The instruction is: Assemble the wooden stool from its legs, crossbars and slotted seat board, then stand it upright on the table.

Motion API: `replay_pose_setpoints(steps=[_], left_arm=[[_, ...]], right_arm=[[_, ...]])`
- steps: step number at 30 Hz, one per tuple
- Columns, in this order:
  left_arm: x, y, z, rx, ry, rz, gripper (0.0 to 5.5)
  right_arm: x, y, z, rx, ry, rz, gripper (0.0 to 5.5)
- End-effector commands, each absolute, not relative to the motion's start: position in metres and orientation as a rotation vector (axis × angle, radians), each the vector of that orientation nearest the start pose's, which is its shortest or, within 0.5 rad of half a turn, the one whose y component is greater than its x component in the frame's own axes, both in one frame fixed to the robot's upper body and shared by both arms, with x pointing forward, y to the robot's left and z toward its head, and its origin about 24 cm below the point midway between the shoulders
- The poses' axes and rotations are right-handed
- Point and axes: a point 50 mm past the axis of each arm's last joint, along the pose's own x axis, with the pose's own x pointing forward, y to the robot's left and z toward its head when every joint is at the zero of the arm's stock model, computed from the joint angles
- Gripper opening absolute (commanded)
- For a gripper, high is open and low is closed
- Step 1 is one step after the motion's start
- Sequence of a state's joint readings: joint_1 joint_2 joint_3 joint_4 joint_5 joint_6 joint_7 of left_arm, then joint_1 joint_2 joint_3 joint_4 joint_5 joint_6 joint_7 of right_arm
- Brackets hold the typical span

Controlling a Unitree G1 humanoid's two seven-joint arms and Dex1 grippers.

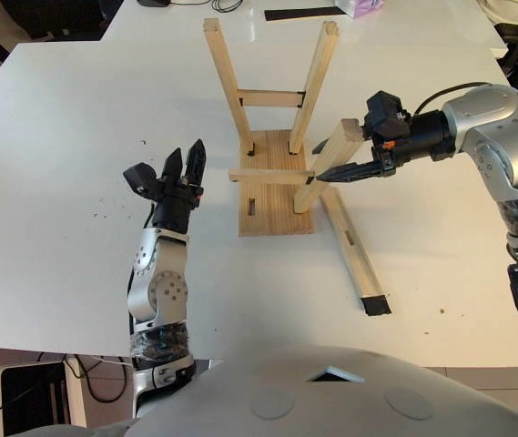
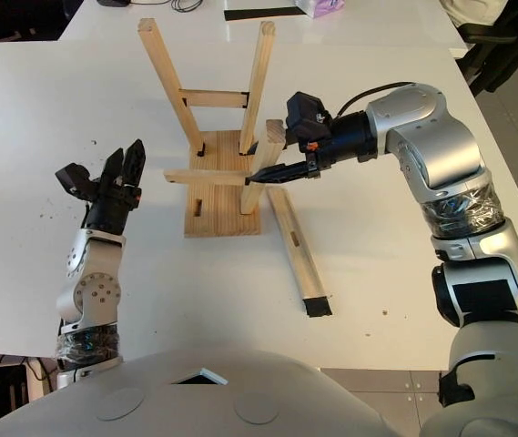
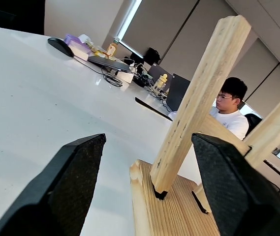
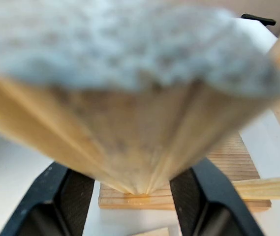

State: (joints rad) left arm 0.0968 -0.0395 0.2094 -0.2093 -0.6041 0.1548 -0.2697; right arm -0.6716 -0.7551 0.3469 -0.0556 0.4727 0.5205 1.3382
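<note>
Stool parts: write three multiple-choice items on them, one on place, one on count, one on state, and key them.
1. Relative to the seat board, the loose leg lies: A on top; B flat to its right; C to its left.
2. Legs in all: A two; B four; C six.
3. The left gripper is: A shut on a crossbar; B shut on a leg; C open, empty.

B: it lies beside the board's right edge.
B: two back legs stand, the right gripper holds a third leg, one lies loose.
C: its jaws stand apart around nothing.

Dark specks dot the white tabletop at left. On a second tabletop behind lie a mouse, purple box, bottle, black strip and cables.
</note>
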Motion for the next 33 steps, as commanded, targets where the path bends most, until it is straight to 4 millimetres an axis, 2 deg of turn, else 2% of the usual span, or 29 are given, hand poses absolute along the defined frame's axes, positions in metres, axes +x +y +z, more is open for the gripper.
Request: replay_pose_setpoints(steps=[1,2,3,4,9,11,13,16,18,21,23,29,33], left_arm=[[0.230,0.182,0.062,-0.599,-0.125,-0.092,3.26],[0.231,0.183,0.062,-0.599,-0.127,-0.092,3.26],[0.230,0.184,0.062,-0.599,-0.128,-0.089,3.26],[0.231,0.185,0.061,-0.598,-0.126,-0.086,3.26],[0.229,0.201,0.061,-0.588,-0.131,-0.047,3.26],[0.230,0.208,0.063,-0.584,-0.139,-0.035,3.26],[0.229,0.218,0.064,-0.595,-0.149,-0.006,3.26],[0.218,0.234,0.062,-0.608,-0.152,0.065,3.26],[0.207,0.243,0.058,-0.594,-0.136,0.122,3.26],[0.193,0.252,0.050,-0.591,-0.110,0.202,3.26],[0.186,0.254,0.048,-0.601,-0.100,0.237,3.26],[0.169,0.260,0.046,-0.652,-0.097,0.324,3.26],[0.163,0.264,0.047,-0.647,-0.090,0.351,3.26]], right_arm=[[0.267,-0.147,0.118,-0.324,0.629,1.585,2.04],[0.267,-0.149,0.119,-0.327,0.609,1.580,2.04],[0.269,-0.150,0.122,-0.318,0.580,1.581,2.41],[0.271,-0.151,0.124,-0.312,0.545,1.576,2.47],[0.288,-0.153,0.151,-0.204,0.358,1.445,3.21],[0.285,-0.164,0.158,-0.153,0.346,1.427,3.26],[0.283,-0.184,0.162,-0.112,0.357,1.374,3.26],[0.274,-0.212,0.149,-0.122,0.450,1.251,3.26],[0.257,-0.218,0.131,-0.111,0.553,1.213,3.26],[0.229,-0.210,0.104,-0.056,0.667,1.114,3.26],[0.213,-0.202,0.094,-0.016,0.700,1.028,3.26],[0.186,-0.191,0.083,0.020,0.748,0.794,3.26],[0.171,-0.187,0.079,0.001,0.782,0.723,3.26]])
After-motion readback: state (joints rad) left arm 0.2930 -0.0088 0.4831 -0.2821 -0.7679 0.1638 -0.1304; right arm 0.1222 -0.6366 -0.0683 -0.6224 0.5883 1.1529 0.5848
